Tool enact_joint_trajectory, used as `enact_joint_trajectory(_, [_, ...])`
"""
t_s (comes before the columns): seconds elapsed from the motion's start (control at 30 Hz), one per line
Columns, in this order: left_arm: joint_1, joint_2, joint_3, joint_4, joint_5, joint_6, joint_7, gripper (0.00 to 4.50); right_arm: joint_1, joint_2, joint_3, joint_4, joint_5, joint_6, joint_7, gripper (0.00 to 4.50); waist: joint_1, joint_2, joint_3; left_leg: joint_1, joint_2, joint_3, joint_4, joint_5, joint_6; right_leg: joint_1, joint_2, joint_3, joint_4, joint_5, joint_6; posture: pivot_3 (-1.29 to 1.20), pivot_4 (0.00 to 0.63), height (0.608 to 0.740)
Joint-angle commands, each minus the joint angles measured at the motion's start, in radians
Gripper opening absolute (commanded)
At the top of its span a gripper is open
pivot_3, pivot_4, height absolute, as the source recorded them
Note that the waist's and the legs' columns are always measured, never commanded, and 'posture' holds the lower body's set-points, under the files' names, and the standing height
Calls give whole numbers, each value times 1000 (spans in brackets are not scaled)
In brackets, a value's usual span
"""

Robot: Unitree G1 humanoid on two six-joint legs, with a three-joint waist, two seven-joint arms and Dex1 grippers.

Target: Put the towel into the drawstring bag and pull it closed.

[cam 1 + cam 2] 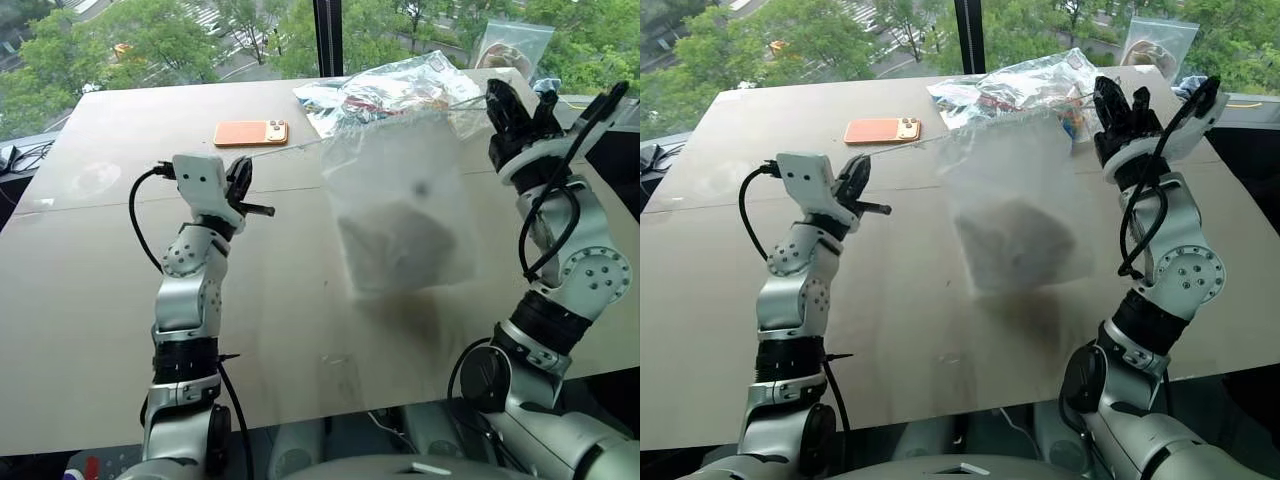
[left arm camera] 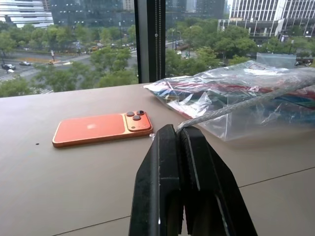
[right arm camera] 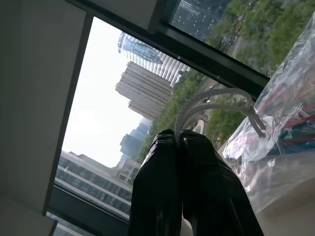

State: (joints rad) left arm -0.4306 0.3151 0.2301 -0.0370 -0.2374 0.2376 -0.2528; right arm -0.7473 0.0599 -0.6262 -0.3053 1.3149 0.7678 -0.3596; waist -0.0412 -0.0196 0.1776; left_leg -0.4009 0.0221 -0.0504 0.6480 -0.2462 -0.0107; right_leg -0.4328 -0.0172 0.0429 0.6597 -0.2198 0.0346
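Your left hand (image 1: 243, 183) is raised over the surface (image 1: 100, 300) with its two black fingers (image 2: 162, 182) pressed together on the white cord (image 2: 236, 104), which runs taut from the fingertips across to the drawstring bag (image 1: 400, 200). Your right hand (image 1: 520, 112) is lifted higher on the other side, its fingers (image 3: 192, 182) also pinched tight on a loop of cord (image 3: 211, 101) that curls out just past the tips. Between your two hands the drawstring bag hangs clear of the surface, its gathered mouth drawn along the cord line and its translucent body sagging below. You can see the towel (image 1: 395, 240) as a dark grey bundle sitting low inside the bag, showing through the thin fabric. Behind the bag, a clear plastic bag of colourful items (image 1: 385, 92) lies on the surface near the window, and an orange phone (image 1: 251, 132) lies flat to its left, well apart from your left hand.
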Motion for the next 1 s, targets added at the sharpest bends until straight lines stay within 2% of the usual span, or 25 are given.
enact_joint_trajectory(0.03, [22,40,115,32,11,32,100,0,-36,-71,-97,-39,47,-202,-38,41,0,0,0,0,0,0,0,0,0,0,0,0,0,0,0,0,150,740])
enact_joint_trajectory(0.27, [40,49,124,25,5,50,109,0,-50,-124,-101,3,59,-363,-57,41,0,0,0,0,0,0,0,0,0,0,0,0,0,0,0,0,150,740])
enact_joint_trajectory(0.6, [41,60,143,46,-12,65,123,0,-19,-177,-85,41,70,-441,-39,41,0,0,0,0,0,0,0,0,0,0,0,0,0,0,0,0,150,740])
enact_joint_trajectory(1.0, [25,82,187,120,-64,73,151,0,-32,-231,-113,-6,93,-507,-158,41,0,0,0,0,0,1,0,0,0,0,0,1,0,0,0,0,150,740])
